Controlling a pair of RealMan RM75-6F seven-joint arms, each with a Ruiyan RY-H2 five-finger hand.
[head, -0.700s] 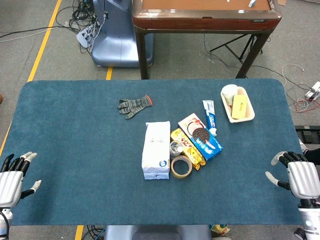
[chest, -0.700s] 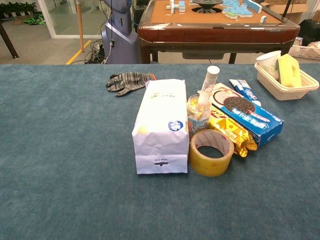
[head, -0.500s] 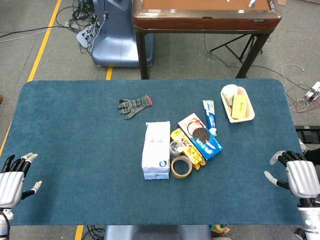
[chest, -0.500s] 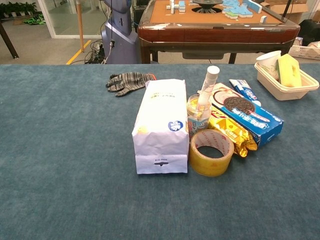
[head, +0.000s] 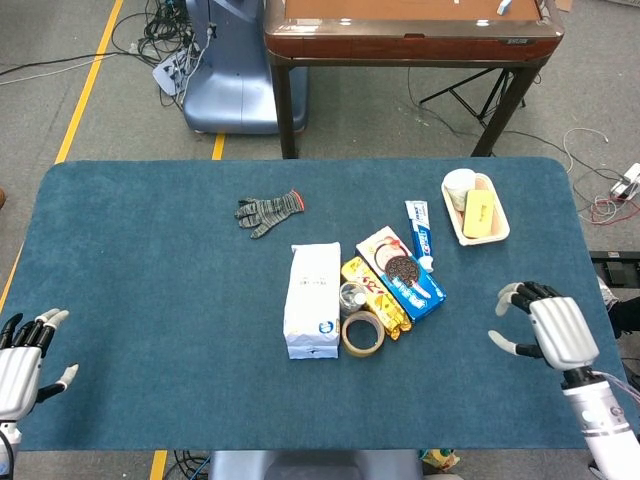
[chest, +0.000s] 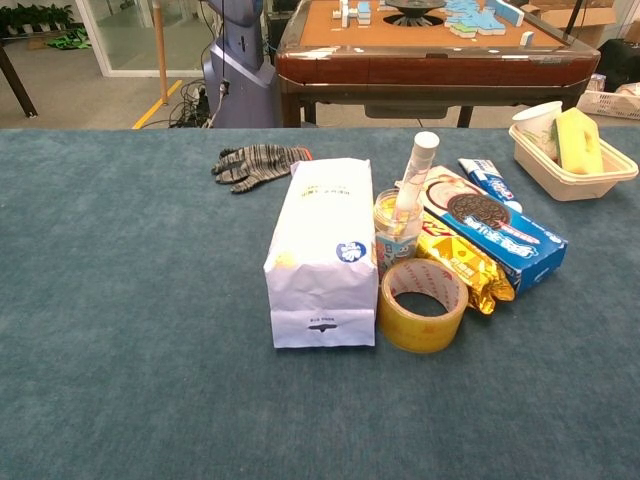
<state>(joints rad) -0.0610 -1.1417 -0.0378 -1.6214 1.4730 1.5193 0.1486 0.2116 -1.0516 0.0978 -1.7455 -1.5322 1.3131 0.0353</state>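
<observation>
Both views are evenly and brightly lit by soft, diffuse light from overhead; no harsh glare is seen. Only short, faint shadows are cast: a thin dark edge is visible under the white paper bag (chest: 322, 255) and beneath the tape roll (chest: 423, 304) in the chest view. A mild sheen is shown on the yellow snack wrapper (chest: 466, 263). The blue table cloth (head: 150, 280) is rendered sharply in the head view, though its pile texture is too fine to make out. In the chest view the background beyond the table is slightly softer, and brighter daylight is admitted at the upper left. Slight wide-angle bending is noticed along the table edges
</observation>
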